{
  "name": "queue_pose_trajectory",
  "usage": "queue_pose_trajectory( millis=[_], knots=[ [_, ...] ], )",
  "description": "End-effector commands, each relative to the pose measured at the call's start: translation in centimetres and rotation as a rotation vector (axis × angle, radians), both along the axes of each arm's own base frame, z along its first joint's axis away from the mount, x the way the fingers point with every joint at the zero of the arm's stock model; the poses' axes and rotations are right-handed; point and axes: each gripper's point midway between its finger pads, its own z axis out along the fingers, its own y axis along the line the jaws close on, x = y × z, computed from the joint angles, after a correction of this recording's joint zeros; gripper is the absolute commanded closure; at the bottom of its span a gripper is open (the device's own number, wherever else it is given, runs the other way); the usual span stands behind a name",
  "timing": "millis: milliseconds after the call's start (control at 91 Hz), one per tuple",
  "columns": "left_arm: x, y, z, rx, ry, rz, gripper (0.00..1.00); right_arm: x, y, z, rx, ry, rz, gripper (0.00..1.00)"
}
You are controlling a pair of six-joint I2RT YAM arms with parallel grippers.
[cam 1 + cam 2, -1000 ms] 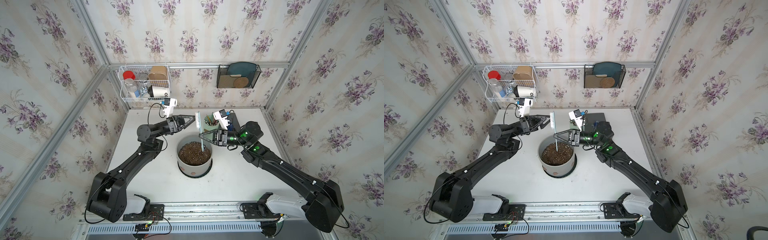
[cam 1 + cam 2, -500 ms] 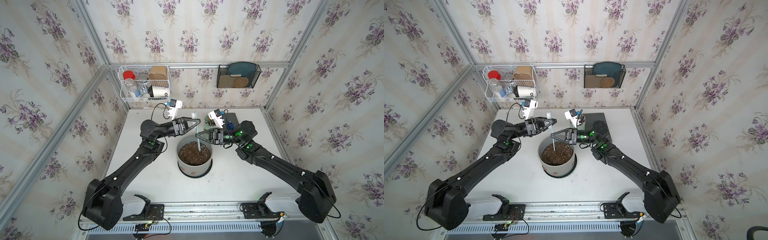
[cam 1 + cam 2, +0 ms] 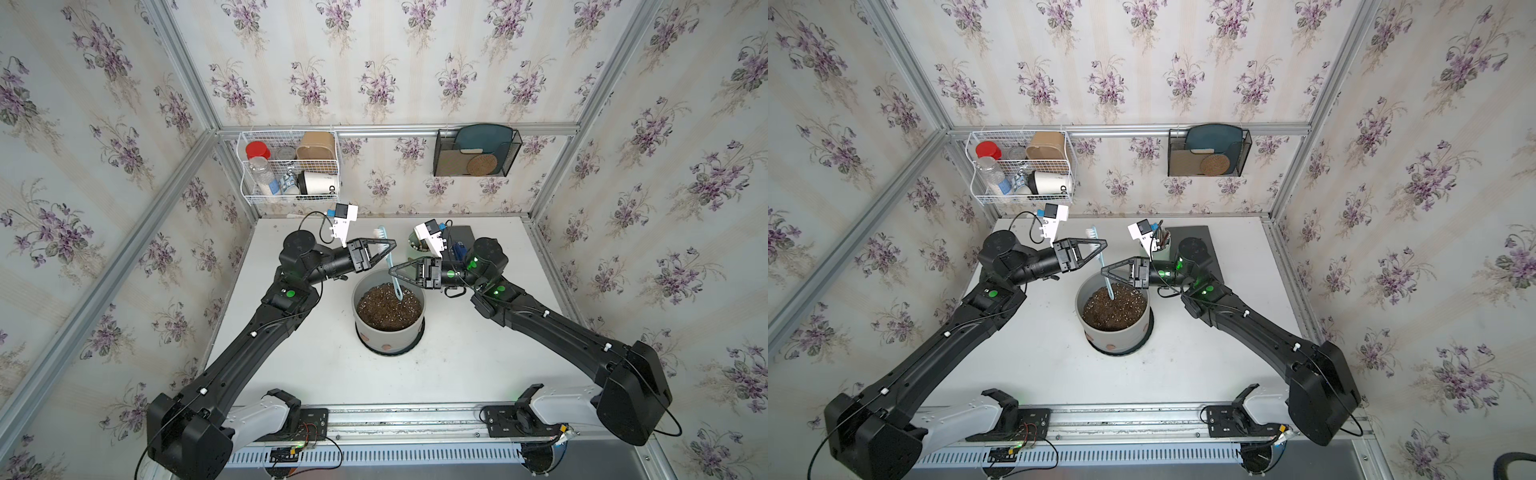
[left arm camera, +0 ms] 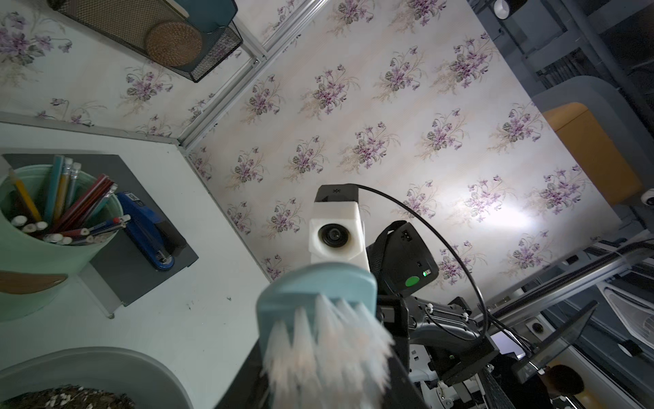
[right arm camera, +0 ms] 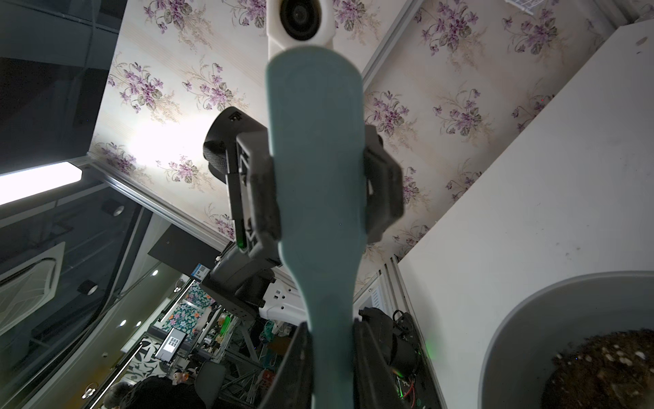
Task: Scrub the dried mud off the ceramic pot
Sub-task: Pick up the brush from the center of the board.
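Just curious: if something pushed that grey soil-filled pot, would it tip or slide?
Tipping seems unlikely: the ceramic pot is wide and squat. Filled with soil, it is probably heavy. On the smooth white table its saucer might slide instead.

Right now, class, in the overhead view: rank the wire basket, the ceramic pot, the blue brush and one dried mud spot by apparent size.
In a top view:
1. wire basket, just ahead of
2. ceramic pot; the basket hangs higher, nearer the camera, so that pair is unsure
3. blue brush
4. dried mud spot
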Motion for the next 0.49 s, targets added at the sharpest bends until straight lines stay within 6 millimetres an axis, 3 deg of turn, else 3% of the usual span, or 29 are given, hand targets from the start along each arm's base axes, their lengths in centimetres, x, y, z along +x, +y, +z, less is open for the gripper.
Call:
queue_pose_trajectory(
  millis=[0, 44, 99, 143, 198, 308, 385, 484],
  knots=[
    [1.1, 0.7, 0.3, 0.042, -0.039, 0.085, 1.0, 1.5, -0.4, -2.7, -0.145, 0.047, -0.117, 0.76],
    [1.7, 1.0, -0.3, 0.054, 0.002, 0.124, 1.0, 1.7, -0.4, -2.9, -0.183, 0.023, -0.156, 0.56],
    [2.4, 1.4, -1.1, 0.064, 0.067, 0.166, 1.0, 2.0, -0.4, -2.9, -0.234, -0.024, -0.203, 0.18],
    [2.7, 1.4, -1.5, 0.06, 0.103, 0.177, 1.0, 2.3, -0.3, -3.2, -0.294, -0.057, -0.25, 0.1],
    [3.0, 1.2, -2.1, 0.046, 0.146, 0.178, 1.0, 2.8, -0.4, -3.9, -0.379, -0.082, -0.313, 0.12],
    [3.3, 0.9, -2.7, 0.017, 0.195, 0.169, 1.0, 3.4, -0.8, -5.0, -0.48, -0.112, -0.389, 0.29],
    [3.5, 0.8, -3.1, 0.014, 0.215, 0.17, 1.0, 3.5, -0.7, -5.2, -0.503, -0.128, -0.407, 0.47],
    [3.8, 1.0, -3.6, 0.025, 0.233, 0.188, 1.0, 3.7, -0.5, -5.6, -0.541, -0.146, -0.431, 0.58]
  ],
)
